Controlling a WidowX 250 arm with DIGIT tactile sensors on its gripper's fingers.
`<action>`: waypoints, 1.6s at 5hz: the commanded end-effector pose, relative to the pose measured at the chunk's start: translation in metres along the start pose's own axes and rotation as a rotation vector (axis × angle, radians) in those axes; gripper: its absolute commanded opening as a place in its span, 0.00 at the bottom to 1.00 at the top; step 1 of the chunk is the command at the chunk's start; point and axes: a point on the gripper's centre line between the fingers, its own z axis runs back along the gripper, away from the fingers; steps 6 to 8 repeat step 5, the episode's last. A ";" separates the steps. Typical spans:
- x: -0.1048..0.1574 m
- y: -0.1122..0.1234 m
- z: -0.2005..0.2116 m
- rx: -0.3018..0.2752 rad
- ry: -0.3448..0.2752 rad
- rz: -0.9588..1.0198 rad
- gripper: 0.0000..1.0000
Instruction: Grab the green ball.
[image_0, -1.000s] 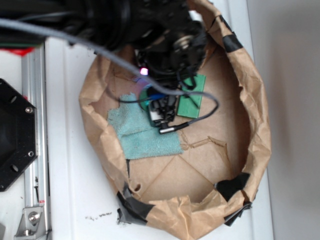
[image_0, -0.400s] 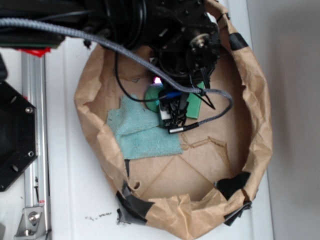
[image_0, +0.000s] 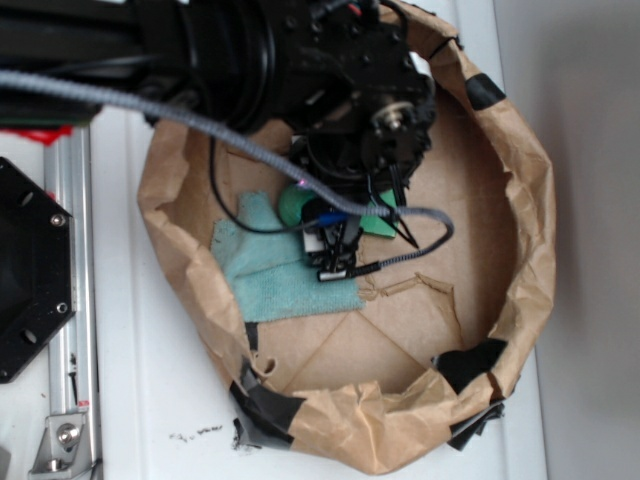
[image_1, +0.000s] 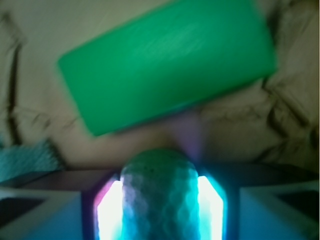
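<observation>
Most of the task appears done: in the wrist view the green ball (image_1: 159, 197) sits at 6 o'clock between the two lit fingers (image_1: 111, 210) of the gripper (image_1: 159, 212), which look clenched against its sides. From the exterior view the ball (image_0: 292, 205) lies inside the paper-walled bin (image_0: 530, 230), just at 9 o'clock of the green block (image_0: 380, 222) and at 1 o'clock of the teal cloth (image_0: 275, 275). Whether it clears the floor I cannot tell from the blurred frame; lifting away remains.

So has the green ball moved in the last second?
Yes. The ball, held in the tool, has drifted slightly left and down the picture in the exterior view, now nearer the teal cloth and away from the green block.
</observation>
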 end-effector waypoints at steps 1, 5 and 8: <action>0.010 -0.044 0.110 0.079 -0.151 -0.006 0.00; 0.002 -0.050 0.119 0.159 -0.300 -0.165 0.00; 0.002 -0.050 0.119 0.159 -0.300 -0.165 0.00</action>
